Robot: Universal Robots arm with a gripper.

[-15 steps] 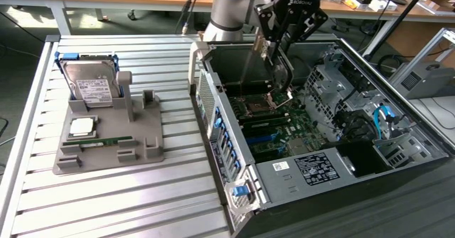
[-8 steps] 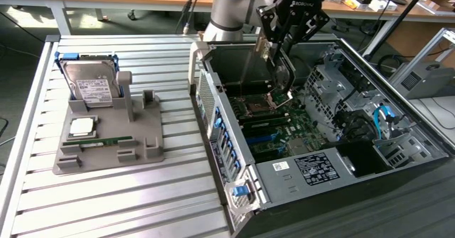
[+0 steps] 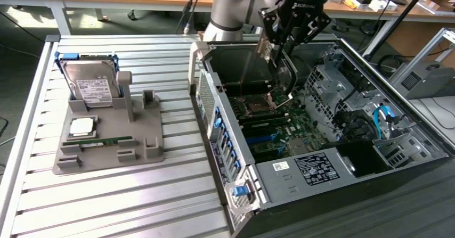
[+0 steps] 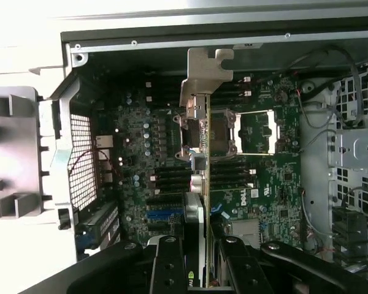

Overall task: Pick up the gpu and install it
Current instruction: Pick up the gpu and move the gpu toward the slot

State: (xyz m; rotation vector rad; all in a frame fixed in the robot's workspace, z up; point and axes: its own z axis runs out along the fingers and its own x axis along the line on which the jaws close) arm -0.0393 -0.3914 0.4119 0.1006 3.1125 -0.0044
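I am gripping the gpu edge-on in my half-closed end effector over the motherboard; tilt could jam its bracket.

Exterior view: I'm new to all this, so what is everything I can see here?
table: one, silver slatted metal, under everything
computer case: one, silver-black, open, exterior view's right
motherboard: one, green, inside case
holder: one, grey plastic, exterior view's left
hard drive: one, boxy silver, white label, propped in holder
processor chip: one, square silver, on holder
memory stick: one, narrow green, on holder
gpu: one, thin dark card, above motherboard
robot arm: one, pale grey
gripper: one, black, gripping gpu
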